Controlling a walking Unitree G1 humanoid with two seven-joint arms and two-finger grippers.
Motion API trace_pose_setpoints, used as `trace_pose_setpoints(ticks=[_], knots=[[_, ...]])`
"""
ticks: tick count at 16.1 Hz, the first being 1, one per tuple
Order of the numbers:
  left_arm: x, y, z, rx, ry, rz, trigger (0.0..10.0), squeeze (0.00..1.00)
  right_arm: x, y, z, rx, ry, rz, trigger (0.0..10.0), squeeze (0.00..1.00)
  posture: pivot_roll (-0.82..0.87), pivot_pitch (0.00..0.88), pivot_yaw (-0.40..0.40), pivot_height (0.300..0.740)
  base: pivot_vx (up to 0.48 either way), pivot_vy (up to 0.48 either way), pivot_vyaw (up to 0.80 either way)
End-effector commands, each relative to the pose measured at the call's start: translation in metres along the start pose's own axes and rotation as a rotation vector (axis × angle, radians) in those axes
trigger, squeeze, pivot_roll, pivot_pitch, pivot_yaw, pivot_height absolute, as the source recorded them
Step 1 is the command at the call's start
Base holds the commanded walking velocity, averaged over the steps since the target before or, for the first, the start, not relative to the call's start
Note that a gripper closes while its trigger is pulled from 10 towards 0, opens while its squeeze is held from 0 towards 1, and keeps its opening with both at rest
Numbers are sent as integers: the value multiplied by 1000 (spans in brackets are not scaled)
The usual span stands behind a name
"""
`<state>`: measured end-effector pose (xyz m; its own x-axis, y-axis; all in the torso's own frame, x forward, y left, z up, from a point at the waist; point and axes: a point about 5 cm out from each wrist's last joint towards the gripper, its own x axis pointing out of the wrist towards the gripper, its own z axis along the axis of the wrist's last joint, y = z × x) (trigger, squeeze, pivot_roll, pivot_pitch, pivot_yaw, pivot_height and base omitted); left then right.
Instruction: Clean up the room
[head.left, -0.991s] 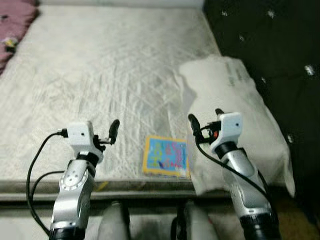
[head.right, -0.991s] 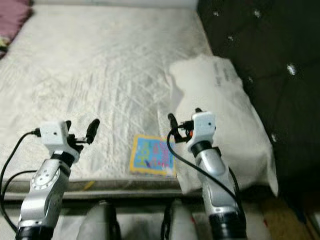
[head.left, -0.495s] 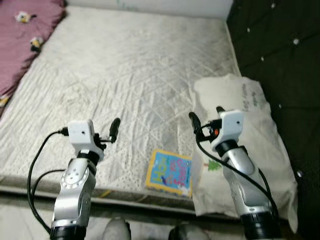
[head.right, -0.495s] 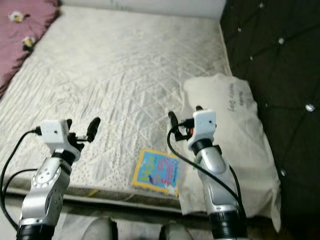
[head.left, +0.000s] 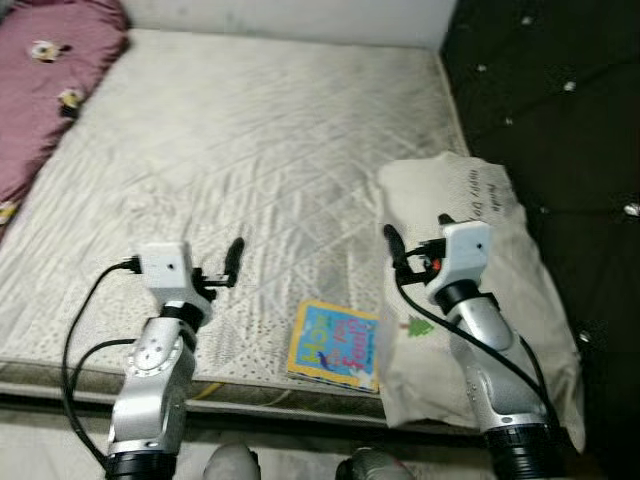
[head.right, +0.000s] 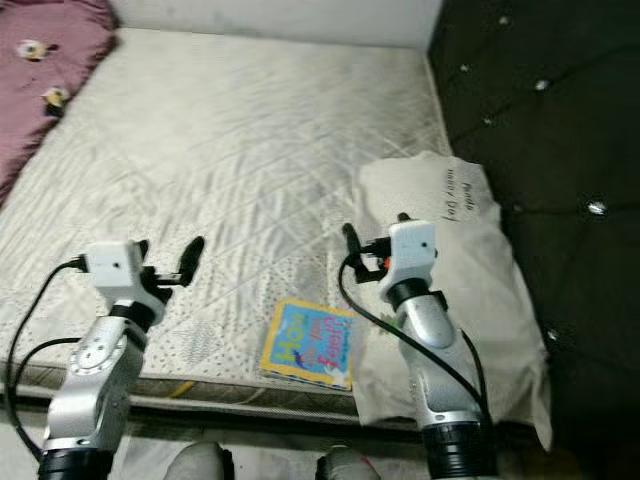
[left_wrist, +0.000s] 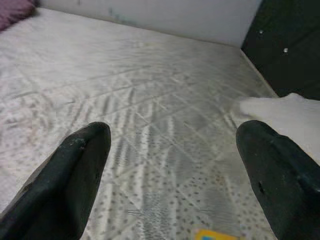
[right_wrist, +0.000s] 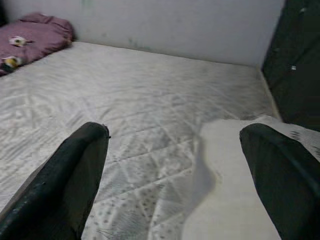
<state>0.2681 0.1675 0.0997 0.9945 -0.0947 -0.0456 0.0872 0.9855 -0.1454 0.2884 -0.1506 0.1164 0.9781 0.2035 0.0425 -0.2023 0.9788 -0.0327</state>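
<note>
A colourful picture book (head.left: 335, 343) lies flat at the near edge of the bare white mattress (head.left: 250, 150). Beside it to the right, a white pillow (head.left: 480, 300) rests against the black headboard. My left gripper (head.right: 167, 250) hovers open above the near left part of the mattress, left of the book. My right gripper (head.left: 416, 232) is held open over the pillow's left edge, just beyond the book. Both wrist views show wide-spread fingers (left_wrist: 80, 165) (right_wrist: 75, 175) with nothing between them.
A maroon blanket (head.left: 50, 80) with small printed figures lies at the mattress's far left. A black tufted headboard (head.left: 540, 100) runs along the right side. A white wall (right_wrist: 175, 25) closes the far end. The mattress's front edge (head.left: 250, 385) is just before me.
The whole picture has shifted as the camera moved, bringing more of the maroon blanket and the wall into view. Both arms keep the same raised pose with open fingers.
</note>
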Motion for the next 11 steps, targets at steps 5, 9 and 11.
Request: trace_pose_setpoints(ticks=[5,9,11], knots=[[0,3,-2,14,19,4,10000,0,2,0,0,-7,8,1,10000,0,35,82,-35,740,0,0,-171],[1,1,-3,4,24,-5,10000,0,3,0,0,-11,8,3,10000,0,36,76,-37,740,0,120,0],[1,1,-3,4,25,-6,10000,0,3,0,0,-14,8,5,10000,0,36,76,-37,740,0,480,0]])
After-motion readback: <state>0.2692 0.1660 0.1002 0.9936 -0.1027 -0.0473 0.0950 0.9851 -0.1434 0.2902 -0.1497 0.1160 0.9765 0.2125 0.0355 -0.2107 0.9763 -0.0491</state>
